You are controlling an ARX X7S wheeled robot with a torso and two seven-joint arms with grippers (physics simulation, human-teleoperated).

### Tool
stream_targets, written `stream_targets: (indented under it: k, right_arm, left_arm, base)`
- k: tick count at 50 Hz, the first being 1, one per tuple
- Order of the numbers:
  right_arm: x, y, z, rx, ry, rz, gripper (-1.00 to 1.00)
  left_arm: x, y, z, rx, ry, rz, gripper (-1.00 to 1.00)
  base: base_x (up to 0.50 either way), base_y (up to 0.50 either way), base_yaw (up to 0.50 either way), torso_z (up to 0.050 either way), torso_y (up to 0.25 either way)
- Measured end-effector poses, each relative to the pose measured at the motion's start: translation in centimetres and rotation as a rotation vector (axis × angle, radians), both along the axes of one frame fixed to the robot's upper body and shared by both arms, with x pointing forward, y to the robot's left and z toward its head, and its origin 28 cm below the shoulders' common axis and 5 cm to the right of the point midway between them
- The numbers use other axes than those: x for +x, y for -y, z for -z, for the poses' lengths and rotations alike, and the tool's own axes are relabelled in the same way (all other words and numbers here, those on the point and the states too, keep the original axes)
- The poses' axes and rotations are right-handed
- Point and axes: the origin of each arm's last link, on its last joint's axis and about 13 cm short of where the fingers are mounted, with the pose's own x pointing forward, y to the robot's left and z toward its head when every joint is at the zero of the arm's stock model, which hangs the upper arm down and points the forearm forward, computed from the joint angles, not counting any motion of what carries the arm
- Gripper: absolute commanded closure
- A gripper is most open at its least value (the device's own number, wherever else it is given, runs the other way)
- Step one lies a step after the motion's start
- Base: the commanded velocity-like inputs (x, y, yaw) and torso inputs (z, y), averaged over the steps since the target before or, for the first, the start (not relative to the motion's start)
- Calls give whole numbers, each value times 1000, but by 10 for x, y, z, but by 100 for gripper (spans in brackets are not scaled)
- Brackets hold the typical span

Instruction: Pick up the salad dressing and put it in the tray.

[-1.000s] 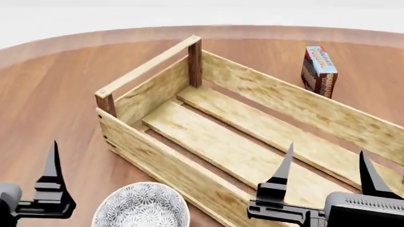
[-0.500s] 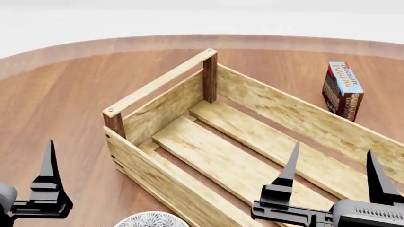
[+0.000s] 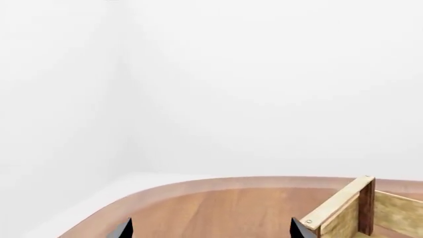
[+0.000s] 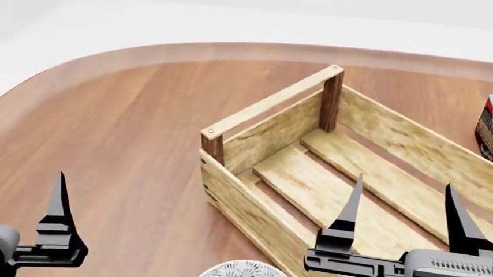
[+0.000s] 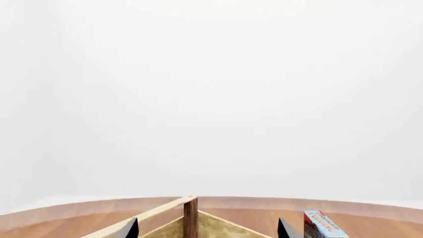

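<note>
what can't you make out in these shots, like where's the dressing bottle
- Salad dressing: in none of the three views, so its place cannot be told.
- Tray: head view's bottom and right edges cut off its near end.
- Carton box: only a sliver at the head view's right edge; half cut off in the right wrist view.
- Patterned bowl: only its rim shows at the head view's bottom edge.
- Left gripper: only one finger and part of its body show in the head view.
</note>
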Motion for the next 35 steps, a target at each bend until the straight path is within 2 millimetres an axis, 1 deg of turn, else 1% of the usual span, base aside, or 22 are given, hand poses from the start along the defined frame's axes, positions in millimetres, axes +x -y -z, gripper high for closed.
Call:
stream_targets:
  k: [35]
  right_arm:
    - [-1, -1, 1, -11, -2, -14, -100]
  left_arm:
    - [0, -1, 0, 2, 1, -4, -100]
  base:
    - [0, 0, 500, 0, 0]
